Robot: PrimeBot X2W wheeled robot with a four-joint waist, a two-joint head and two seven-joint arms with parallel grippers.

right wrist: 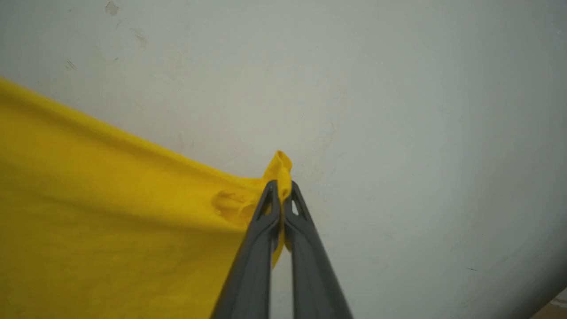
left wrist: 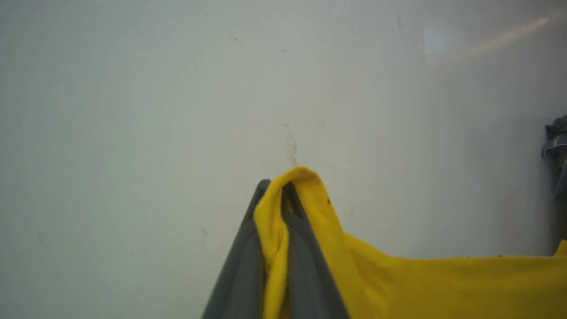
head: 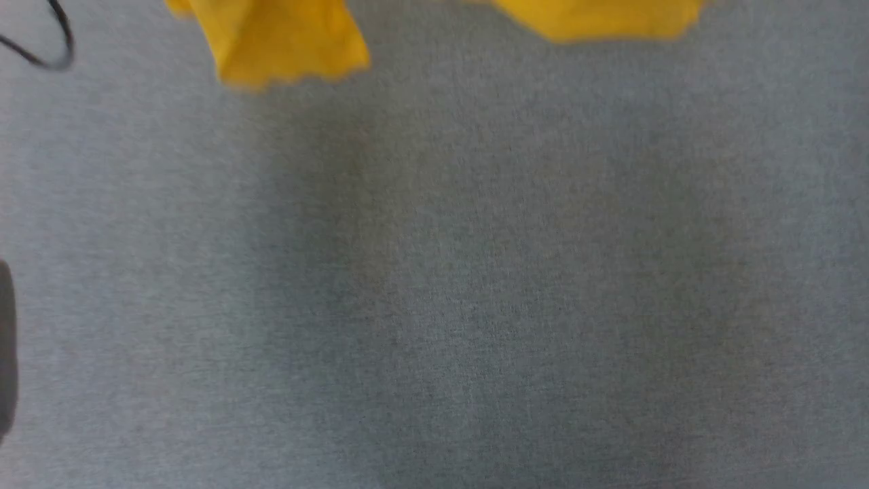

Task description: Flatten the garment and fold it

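Note:
The garment is a yellow shirt. Two of its lower parts hang in from the top edge of the head view above the grey table. In the left wrist view my left gripper is shut on a bunched yellow edge of the garment, and the cloth runs off to the right. In the right wrist view my right gripper is shut on another pinch of the garment, which stretches away to the left. Both grippers point at a pale wall.
A black cable loops at the upper left of the head view. A dark object sits at its left edge. Some grey cloth shows at the right edge of the left wrist view.

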